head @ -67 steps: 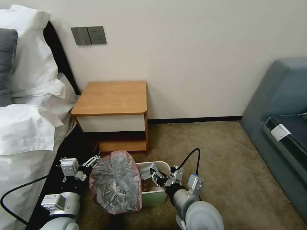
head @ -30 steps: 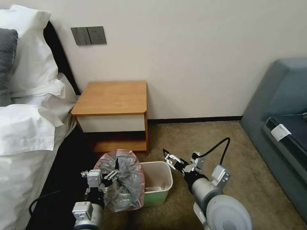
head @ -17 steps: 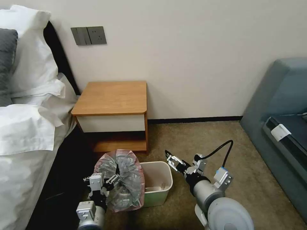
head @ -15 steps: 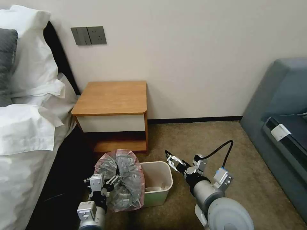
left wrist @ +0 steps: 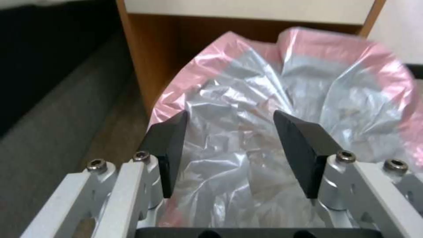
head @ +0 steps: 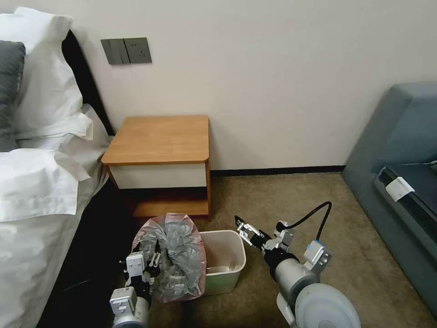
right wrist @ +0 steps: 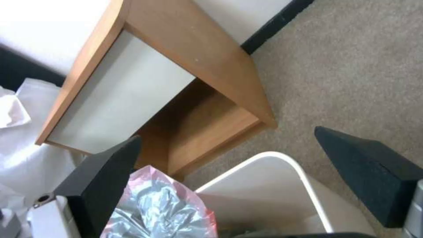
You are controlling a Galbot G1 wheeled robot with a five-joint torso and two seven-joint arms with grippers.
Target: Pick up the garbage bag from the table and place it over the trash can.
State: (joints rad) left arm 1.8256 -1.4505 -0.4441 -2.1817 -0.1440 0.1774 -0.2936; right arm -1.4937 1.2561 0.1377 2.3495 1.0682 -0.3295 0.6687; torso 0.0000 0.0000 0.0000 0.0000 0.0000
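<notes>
- Progress check: the garbage bag (head: 170,255) is off the nightstand (head: 159,139), whose orange-brown top is bare, so I log the pick-up half as done
- Bag position: it stands bunched over the left end of the trash can (head: 224,266), pinkish-red rim up and ballooned into a dome; in the head view roughly the left third of the bin is covered, while the rest of the rolled rim and the bin's interior lie exposed
- Left gripper (head: 150,263): low on the bag's near-left side; in the left wrist view its two dark fingers (left wrist: 170,145) stand spread, with crinkled grey plastic between and behind them but no film pinched that I can see, so I read it as open and not holding
- Right gripper (head: 244,228): above the carpet just right of the bin's far-right corner, jaws parted and empty; the right wrist view shows the bin's white rim (right wrist: 273,158) and a corner of the bag (right wrist: 158,205) between its pads
- Judgement: the bag seems to stay on the bin's left end by itself, or by leaning on the left gripper; I cannot tell which
- Remaining: the mouth must be drawn across to the right side and the rim folded down over all four edges; until then I count the placing as partly done
- Risk: thin film, may slip off the left rim when pulled
</notes>
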